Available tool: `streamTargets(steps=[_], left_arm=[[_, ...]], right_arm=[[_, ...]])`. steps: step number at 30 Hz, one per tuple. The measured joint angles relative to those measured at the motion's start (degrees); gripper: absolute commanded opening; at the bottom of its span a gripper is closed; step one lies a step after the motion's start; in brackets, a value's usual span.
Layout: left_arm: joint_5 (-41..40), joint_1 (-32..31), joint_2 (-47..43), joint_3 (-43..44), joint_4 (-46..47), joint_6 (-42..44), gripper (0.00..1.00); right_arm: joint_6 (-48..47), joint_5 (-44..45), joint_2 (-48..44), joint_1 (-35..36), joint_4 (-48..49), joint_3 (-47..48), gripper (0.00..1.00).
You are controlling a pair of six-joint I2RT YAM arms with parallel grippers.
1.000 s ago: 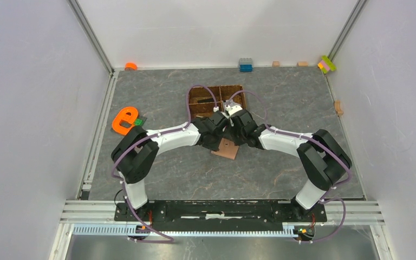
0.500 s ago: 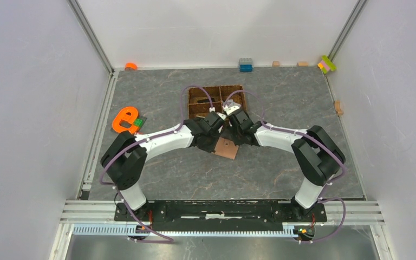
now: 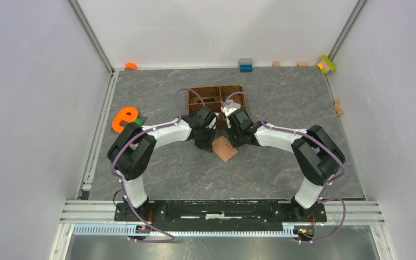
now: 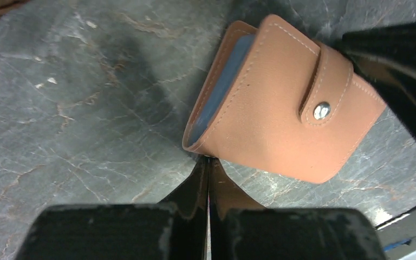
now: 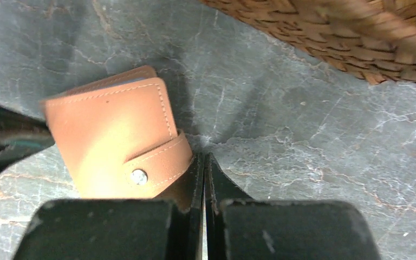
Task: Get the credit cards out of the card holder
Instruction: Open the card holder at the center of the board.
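The card holder (image 4: 281,103) lies flat on the grey stone-look table (image 4: 86,108), just in front of the woven basket (image 5: 330,32), with an arm on either side of it. It is folded shut and its tab looks fastened over the snap stud (image 4: 320,111).

The left gripper (image 4: 208,162) is clenched with nothing between its jaws, which meet right at the holder's near edge. The right gripper (image 5: 203,160) is also clenched and empty, just beside the tab end.

I'd guess the holder is light and soft-skinned and would skate on that smooth top if pushed from 1 side only. So I'd pin 1 flap and take the tab's free end to pop the snap. The credit cards (image 4: 222,81) should be thin, stiff and slick, best pinched by an exposed edge.

Only 1 grey-blue card edge peeks out of the open side, so how many cards sit inside is hidden. I cannot tell whether either gripper's tips touch the holder. From above the arms cover part of it
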Motion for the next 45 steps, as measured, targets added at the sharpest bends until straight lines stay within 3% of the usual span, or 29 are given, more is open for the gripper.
streamTargets(steps=[10, 13, 16, 19, 22, 23, 25, 29, 38, 45], left_arm=[[4.20, 5.20, -3.43, -6.12, 7.41, -2.56, 0.02], [3.85, 5.42, -4.02, -6.69, 8.04, -2.73, 0.02], [3.34, 5.40, -5.29, -7.13, 8.13, -3.02, 0.04], [1.86, 5.35, -7.08, -7.56, 8.26, -3.17, 0.09], [0.33, 5.33, -9.97, -8.63, 8.50, -3.28, 0.25], [0.04, 5.33, -11.02, -9.05, 8.55, -3.39, 0.34], [-0.33, 5.33, -12.68, -9.68, 8.76, -3.74, 0.42], [0.50, 5.31, -13.57, -9.84, 9.55, -4.26, 0.44], [3.91, 5.29, -8.48, -9.70, 9.70, -4.26, 0.43], [5.16, 5.29, -4.96, -7.48, 9.03, -4.24, 0.40]], right_arm=[[1.57, -9.01, -3.82, 0.15, 3.58, -5.60, 0.01], [1.64, -10.80, -4.55, 0.55, 3.52, -6.29, 0.15], [1.75, -9.03, -5.68, 0.94, 3.30, -6.32, 0.49], [2.14, -6.84, -8.02, 1.20, 4.04, -6.78, 0.57], [2.03, -4.63, -10.67, 1.66, 5.33, -7.85, 0.66], [2.16, -3.96, -11.19, 1.92, 5.51, -7.93, 0.77], [2.43, -2.80, -12.02, 2.49, 6.47, -8.24, 0.91], [2.43, -2.67, -12.76, 3.61, 8.83, -9.46, 0.94], [2.62, -1.31, -9.51, 6.58, 10.27, -9.51, 0.90], [2.82, 1.46, -5.79, 8.33, 9.11, -7.34, 0.81]])
